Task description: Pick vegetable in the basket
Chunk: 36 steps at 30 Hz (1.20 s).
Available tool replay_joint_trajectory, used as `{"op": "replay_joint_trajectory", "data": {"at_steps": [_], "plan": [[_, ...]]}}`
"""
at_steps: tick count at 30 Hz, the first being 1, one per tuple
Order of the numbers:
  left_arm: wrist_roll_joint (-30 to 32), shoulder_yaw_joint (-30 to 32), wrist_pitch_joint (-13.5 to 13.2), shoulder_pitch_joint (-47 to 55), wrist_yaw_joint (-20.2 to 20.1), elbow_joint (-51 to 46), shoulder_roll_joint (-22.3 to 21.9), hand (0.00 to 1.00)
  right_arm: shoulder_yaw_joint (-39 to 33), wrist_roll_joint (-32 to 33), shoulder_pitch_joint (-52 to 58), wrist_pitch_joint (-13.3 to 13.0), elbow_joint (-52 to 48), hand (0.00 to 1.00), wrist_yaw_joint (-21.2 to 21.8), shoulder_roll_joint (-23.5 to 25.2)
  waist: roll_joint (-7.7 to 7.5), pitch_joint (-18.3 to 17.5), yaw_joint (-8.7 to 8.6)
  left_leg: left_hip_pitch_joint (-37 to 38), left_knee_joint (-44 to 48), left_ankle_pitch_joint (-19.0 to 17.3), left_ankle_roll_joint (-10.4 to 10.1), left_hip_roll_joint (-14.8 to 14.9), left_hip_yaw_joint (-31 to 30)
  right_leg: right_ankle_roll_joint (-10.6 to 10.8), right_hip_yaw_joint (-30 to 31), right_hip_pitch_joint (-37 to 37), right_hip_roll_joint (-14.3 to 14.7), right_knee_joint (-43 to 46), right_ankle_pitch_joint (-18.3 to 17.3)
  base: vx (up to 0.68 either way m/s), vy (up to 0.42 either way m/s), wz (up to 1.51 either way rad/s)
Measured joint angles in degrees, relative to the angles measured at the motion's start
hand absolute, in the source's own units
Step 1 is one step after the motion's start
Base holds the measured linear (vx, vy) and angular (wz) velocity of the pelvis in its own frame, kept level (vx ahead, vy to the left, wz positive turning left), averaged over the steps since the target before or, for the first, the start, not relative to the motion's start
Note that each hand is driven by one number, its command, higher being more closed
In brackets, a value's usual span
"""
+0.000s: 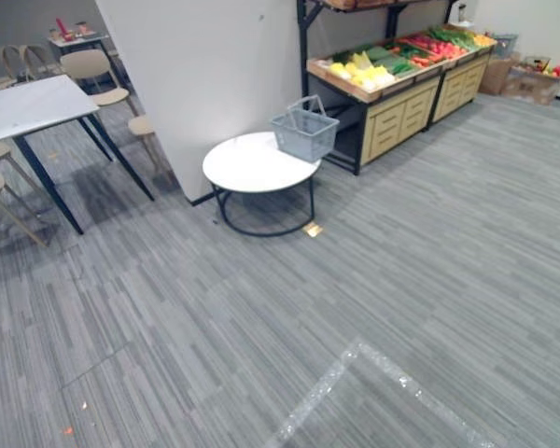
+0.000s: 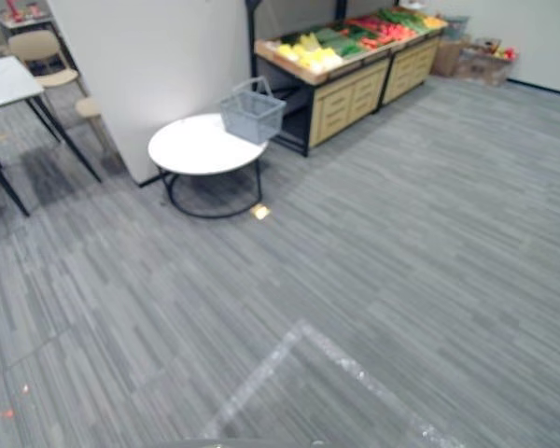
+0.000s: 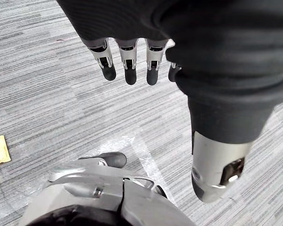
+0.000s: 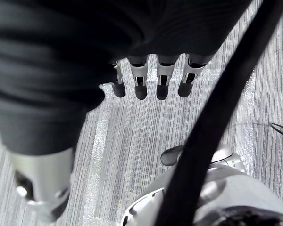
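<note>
Pose: hanging, nothing held.
L robot hand (image 3: 130, 61) & R robot hand (image 4: 140, 81) point down w/ fingers (image 3: 152, 66) straight over carpet (image 1: 401, 280); basket (image 1: 304, 133) sits on round worktop (image 1: 247, 166) edge, vegetables (image 1: 392, 58) on stand (image 1: 392, 117) just beside.

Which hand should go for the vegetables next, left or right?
Right, marginally. Both the left hand and right hand hang open over the carpet, holding nothing, far from the basket on the round table. The vegetable stand lies to the basket's right, the right arm's side.
</note>
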Motion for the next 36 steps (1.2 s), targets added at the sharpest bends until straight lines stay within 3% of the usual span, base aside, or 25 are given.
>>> {"op": "replay_joint_trajectory", "data": {"at_steps": [21,31,34,36], "plan": [[2.6,-0.8,-0.8,-1.6,-0.3,0.0,0.1,0.00,-1.9,-2.1,-3.5,-0.2,-1.1,0.00,-0.1,1.0,-0.55,3.2,-0.07,4.9,-1.7,-0.5,-1.1,0.3,3.0,0.2,0.7,3.6,0.9,-2.0,-0.1,0.02,-0.018,-0.05],[2.7,-2.6,-0.8,-1.9,-0.4,0.0,0.5,0.00,-1.7,-2.8,-3.8,-0.1,-1.2,0.00,0.0,0.9,-0.04,3.4,-0.08,4.7,-1.7,-0.6,-1.2,1.0,3.3,0.1,0.8,3.5,1.8,-2.7,-0.1,0.01,-0.038,-0.02],[2.5,-2.8,-0.8,-2.3,-0.4,0.0,0.7,0.00,-2.0,-2.9,-4.5,0.0,-1.2,0.00,0.0,0.8,0.03,4.3,-0.13,3.3,-0.9,-0.8,-1.5,1.6,3.5,-0.7,1.0,0.3,1.5,2.3,-2.5,0.00,-0.021,-0.05],[2.3,-2.8,-0.7,-3.2,-0.3,0.0,1.2,0.00,-2.0,-2.8,-5.1,0.0,-1.2,0.00,-0.1,1.0,-0.69,5.7,-0.27,1.5,3.3,-2.2,-2.9,2.3,3.6,-1.1,0.7,-1.8,0.4,7.1,-5.3,0.01,-0.050,0.11]]}}
